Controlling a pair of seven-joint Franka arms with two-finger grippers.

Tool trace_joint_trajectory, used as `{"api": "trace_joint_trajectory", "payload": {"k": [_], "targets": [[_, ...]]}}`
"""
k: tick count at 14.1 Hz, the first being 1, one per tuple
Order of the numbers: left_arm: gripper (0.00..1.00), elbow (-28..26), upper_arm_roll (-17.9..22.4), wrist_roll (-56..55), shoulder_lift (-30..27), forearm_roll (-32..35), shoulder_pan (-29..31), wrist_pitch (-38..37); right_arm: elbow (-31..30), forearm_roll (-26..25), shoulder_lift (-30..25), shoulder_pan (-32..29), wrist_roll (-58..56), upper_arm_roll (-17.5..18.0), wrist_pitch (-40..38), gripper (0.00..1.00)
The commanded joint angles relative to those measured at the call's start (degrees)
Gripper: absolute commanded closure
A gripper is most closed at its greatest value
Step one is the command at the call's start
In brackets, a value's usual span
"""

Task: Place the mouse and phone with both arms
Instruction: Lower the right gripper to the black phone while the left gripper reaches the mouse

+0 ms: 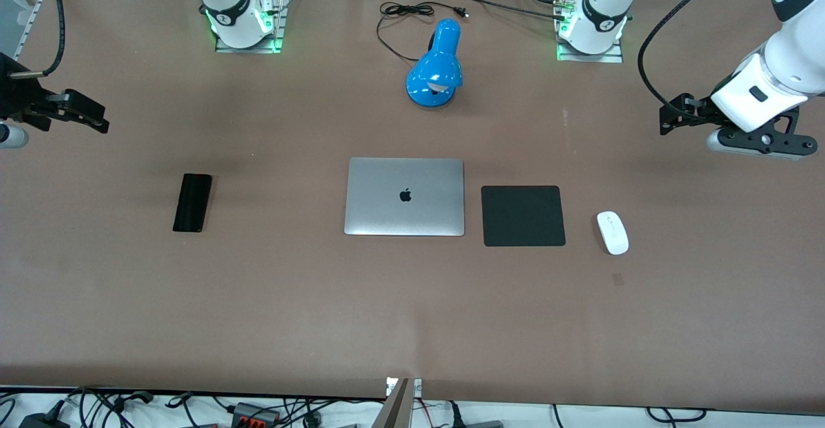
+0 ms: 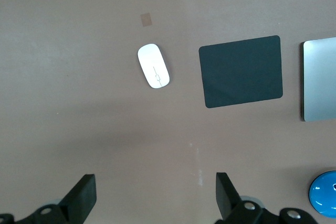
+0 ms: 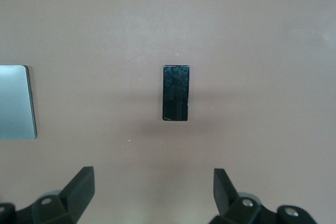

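The white mouse (image 1: 612, 232) lies on the brown table beside the square black mouse pad (image 1: 523, 215), toward the left arm's end; it also shows in the left wrist view (image 2: 153, 66). The black phone (image 1: 193, 202) lies flat toward the right arm's end and shows in the right wrist view (image 3: 175, 93). My left gripper (image 1: 668, 120) (image 2: 156, 195) is open and empty, up in the air over bare table at the left arm's end. My right gripper (image 1: 97, 118) (image 3: 153, 192) is open and empty, up over the table at the right arm's end.
A closed silver laptop (image 1: 405, 196) lies mid-table between the phone and the mouse pad. A blue desk lamp (image 1: 437, 67) with a black cord stands farther from the front camera, between the arm bases. A small tan patch (image 1: 617, 278) lies nearer the front camera than the mouse.
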Motion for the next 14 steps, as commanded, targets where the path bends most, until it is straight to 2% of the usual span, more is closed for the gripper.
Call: {"api": "trace_joint_trajectory", "payload": {"k": [1, 5, 9, 12, 14], "targets": [[0.00, -0.27, -0.45, 0.60, -0.66, 1.11, 0.40, 0.28, -1.59, 0.22, -1.26, -0.13, 0.76, -0.03, 0.28, 0.00], [0.00, -0.27, -0.46, 0.60, -0.66, 1.10, 0.40, 0.29, -2.03, 0.49, -1.26, -0.39, 0.84, 0.32, 0.98, 0.00], [0.00, -0.10, -0.37, -1.14, -0.22, 1.19, 0.14, 0.29, -5.63, 0.58, -1.35, -0.83, -0.03, 0.50, 2.04, 0.00], [0.00, 1.04, 0.07, -0.98, 2.94, 0.49, 0.83, -2.34, -8.96, 0.40, -0.91, -2.76, -0.30, 0.50, 5.36, 0.00], [0.00, 4.02, 0.25, -0.89, 6.44, 0.40, 1.10, -2.79, -12.03, 0.22, 0.05, -3.90, -0.21, 0.41, 9.75, 0.00]]}}
